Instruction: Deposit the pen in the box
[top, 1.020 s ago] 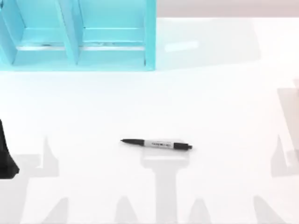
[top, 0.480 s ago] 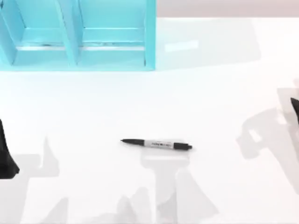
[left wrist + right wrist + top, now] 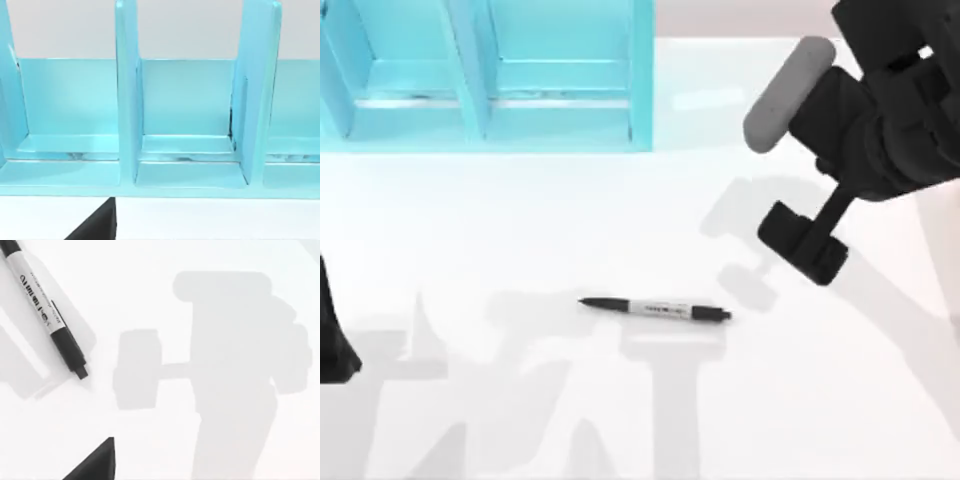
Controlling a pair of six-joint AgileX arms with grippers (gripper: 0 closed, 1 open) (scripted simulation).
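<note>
Pen [image 3: 655, 309] lies flat mid-table [image 3: 520, 220], untouched. Right gripper [image 3: 804, 242] hovers well apart to its far right; jaw state cannot be told. Box [image 3: 485, 75] far left.

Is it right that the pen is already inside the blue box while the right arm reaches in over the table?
Not quite. The pen lies flat on the white table, well apart from the blue box, as the top view shows. The right arm does reach in over the table.
</note>
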